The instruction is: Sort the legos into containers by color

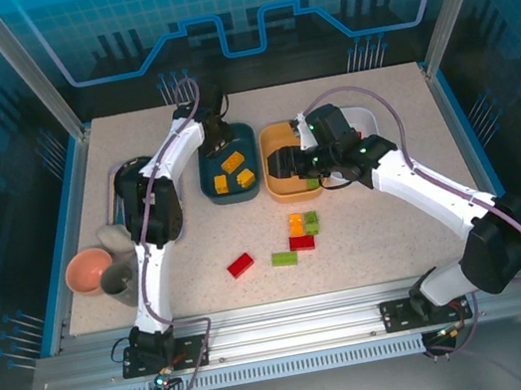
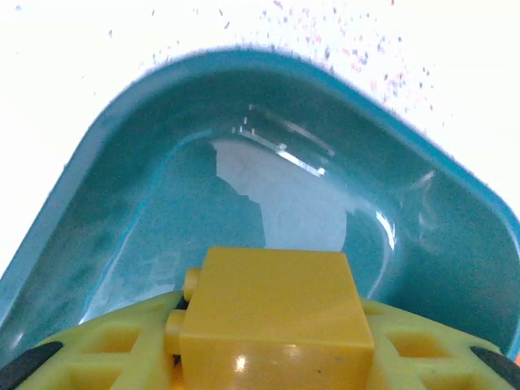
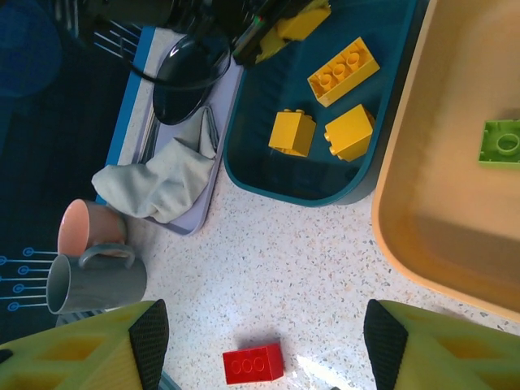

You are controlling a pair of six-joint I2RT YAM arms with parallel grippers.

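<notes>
The left fingers (image 2: 106,357) gripped a yellow brick (image 2: 276,313) just above the teal bin (image 2: 106,162), so release looked next, while the right fingers (image 3: 81,349), open and empty beside that bin, seemingly needed to reach the red brick (image 3: 253,363) on the bench (image 3: 309,268) before it.

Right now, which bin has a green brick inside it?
The orange bin: a green brick lies in it. The teal bin beside it holds yellow bricks instead.
</notes>
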